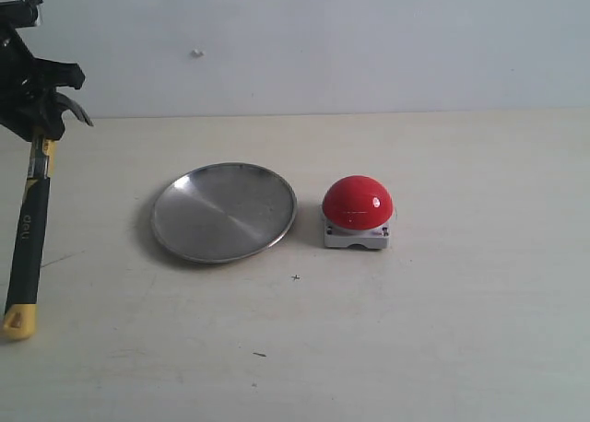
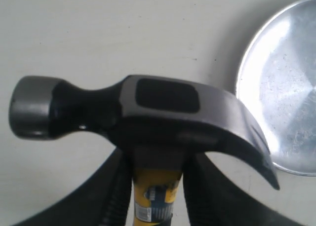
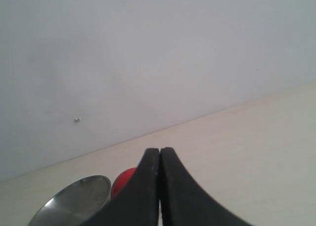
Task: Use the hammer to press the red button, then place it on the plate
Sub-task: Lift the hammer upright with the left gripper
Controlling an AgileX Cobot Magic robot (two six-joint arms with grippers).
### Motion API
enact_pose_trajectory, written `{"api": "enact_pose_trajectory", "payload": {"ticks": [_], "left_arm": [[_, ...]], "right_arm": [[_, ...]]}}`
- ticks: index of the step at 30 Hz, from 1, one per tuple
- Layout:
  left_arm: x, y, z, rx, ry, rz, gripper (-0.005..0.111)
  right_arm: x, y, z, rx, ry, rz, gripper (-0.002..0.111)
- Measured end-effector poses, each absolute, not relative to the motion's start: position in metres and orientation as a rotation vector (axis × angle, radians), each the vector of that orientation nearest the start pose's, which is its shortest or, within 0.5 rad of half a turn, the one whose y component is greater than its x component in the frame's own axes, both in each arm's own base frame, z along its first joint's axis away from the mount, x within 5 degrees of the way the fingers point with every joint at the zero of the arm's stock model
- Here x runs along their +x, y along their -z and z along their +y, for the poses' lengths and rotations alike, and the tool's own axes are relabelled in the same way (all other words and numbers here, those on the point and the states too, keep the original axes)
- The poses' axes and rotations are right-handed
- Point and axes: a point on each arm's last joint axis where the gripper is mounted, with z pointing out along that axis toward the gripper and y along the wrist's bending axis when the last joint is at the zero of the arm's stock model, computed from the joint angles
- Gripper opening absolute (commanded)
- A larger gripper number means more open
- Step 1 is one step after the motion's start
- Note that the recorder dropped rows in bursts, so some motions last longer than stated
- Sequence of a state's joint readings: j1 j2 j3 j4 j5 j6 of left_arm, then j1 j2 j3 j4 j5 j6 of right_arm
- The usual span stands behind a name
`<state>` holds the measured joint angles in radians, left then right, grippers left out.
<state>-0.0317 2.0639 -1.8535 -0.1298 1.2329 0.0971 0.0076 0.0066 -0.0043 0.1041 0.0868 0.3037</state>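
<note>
Hammer (image 2: 148, 117) tight in left claw (image 2: 158, 184)

Nothing here can really be read. The dark-headed claw hammer with the black handle and yellow neck (image 1: 26, 256) carries pale lettering (image 1: 26, 227) running along the black grip, too small and blurred to make out, and in the left wrist view a small printed sticker (image 2: 150, 200) on its yellow neck shows dark and white patches, but no legible word or number.
</note>
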Motion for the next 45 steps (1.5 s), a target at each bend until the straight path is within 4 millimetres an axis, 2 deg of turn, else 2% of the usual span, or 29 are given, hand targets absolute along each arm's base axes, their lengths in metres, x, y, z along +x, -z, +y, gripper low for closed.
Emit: {"api": "enact_pose_trajectory", "payload": {"ticks": [9,15,19,21,23,28,33,41,45], "left_arm": [[0.430,-0.242,-0.025,0.148,0.179,2.973,0.000],[0.418,-0.261,-0.024,0.180,0.168,2.934,0.000],[0.410,-0.243,-0.019,0.179,0.142,3.009,0.000],[0.409,-0.241,-0.019,0.182,0.139,3.016,0.000],[0.407,-0.245,-0.019,0.182,0.138,3.006,0.000],[0.399,-0.270,-0.019,0.202,0.130,2.941,0.000],[0.395,-0.281,-0.018,0.214,0.126,2.913,0.000],[0.395,-0.281,-0.019,0.213,0.129,2.913,0.000],[0.397,-0.274,-0.019,0.212,0.133,2.931,0.000]], "right_arm": [[0.057,-0.206,0.001,0.307,-0.332,1.552,0.000],[0.057,-0.206,0.001,0.307,-0.332,1.552,0.000],[0.057,-0.206,0.001,0.307,-0.332,1.552,0.000],[0.057,-0.206,0.001,0.307,-0.332,1.552,0.000],[0.057,-0.206,0.001,0.307,-0.332,1.552,0.000],[0.057,-0.206,0.001,0.307,-0.332,1.552,0.000],[0.057,-0.208,0.001,0.305,-0.333,1.532,0.000],[0.057,-0.208,0.001,0.373,-0.409,1.519,0.000],[0.057,-0.207,0.002,0.390,-0.427,1.529,0.000]]}}
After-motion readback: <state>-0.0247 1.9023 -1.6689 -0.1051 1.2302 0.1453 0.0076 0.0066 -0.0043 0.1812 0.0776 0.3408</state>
